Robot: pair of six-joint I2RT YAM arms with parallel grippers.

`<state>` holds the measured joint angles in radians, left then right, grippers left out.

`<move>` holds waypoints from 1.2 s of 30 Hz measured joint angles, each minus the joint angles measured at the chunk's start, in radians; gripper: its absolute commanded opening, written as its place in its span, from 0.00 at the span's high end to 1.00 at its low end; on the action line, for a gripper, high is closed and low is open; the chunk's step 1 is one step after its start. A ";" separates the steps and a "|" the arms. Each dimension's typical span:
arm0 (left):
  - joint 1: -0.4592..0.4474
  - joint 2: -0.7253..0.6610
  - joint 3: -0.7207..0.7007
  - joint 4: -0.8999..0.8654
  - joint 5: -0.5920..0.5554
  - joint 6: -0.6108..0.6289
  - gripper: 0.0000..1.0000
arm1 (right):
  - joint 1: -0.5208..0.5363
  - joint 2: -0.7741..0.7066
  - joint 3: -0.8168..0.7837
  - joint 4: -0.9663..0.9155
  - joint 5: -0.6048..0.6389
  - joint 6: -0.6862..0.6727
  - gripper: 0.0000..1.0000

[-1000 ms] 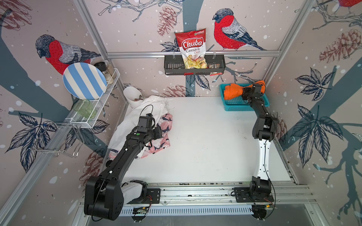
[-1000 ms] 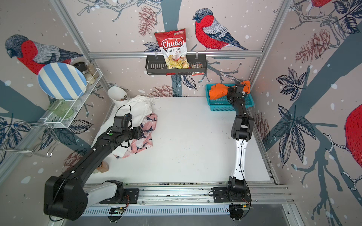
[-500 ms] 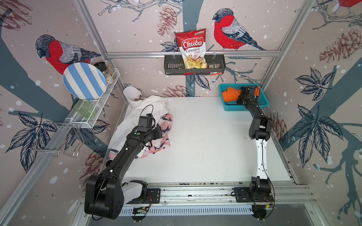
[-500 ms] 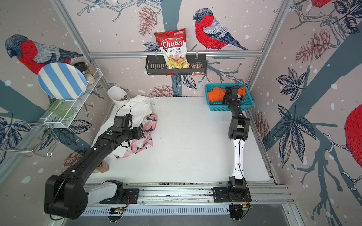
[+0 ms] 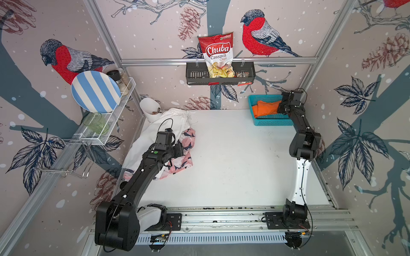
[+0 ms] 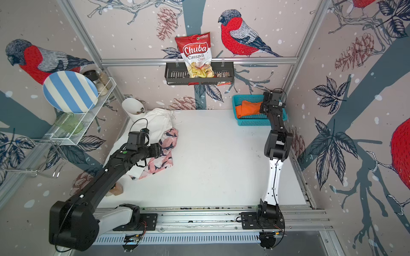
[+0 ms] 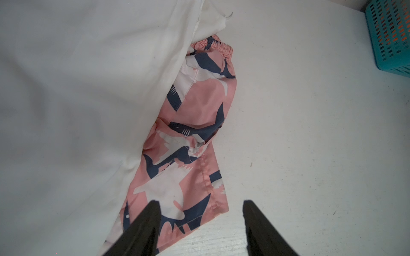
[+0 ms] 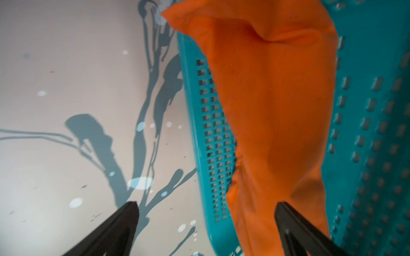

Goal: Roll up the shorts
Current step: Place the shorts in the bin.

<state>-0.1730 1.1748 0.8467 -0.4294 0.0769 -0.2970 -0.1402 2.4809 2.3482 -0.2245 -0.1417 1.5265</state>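
Lying in basket: orange shorts (image 5: 265,108), bundled, inside teal basket (image 5: 274,122) at far right of worktop (image 5: 233,172).
Right pincer (image 8: 206,206): released, spread wide just beside the orange bundle, gripping nothing.
White shorts (image 5: 164,126): spread loose at far left, overlapping pink patterned shorts (image 7: 195,106).
Pink patterned shorts: crumpled, unrolled, left of centre.
Left pincer (image 7: 199,204): released, parted above the pink hem, one finger over cloth, one over bare worktop.
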 measured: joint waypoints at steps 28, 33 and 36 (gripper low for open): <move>0.000 0.003 -0.003 -0.001 -0.003 -0.002 0.36 | 0.159 0.172 -0.022 0.188 -0.010 0.079 0.00; 0.000 0.012 -0.003 -0.001 -0.007 -0.002 0.36 | 0.158 0.227 -0.006 0.299 0.026 0.100 0.00; 0.000 0.014 -0.003 -0.001 -0.009 -0.002 0.36 | 0.152 0.255 0.011 0.342 0.023 0.107 0.00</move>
<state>-0.1730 1.1893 0.8440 -0.4305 0.0677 -0.2993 0.0116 2.7358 2.3592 0.1177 -0.1188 1.6337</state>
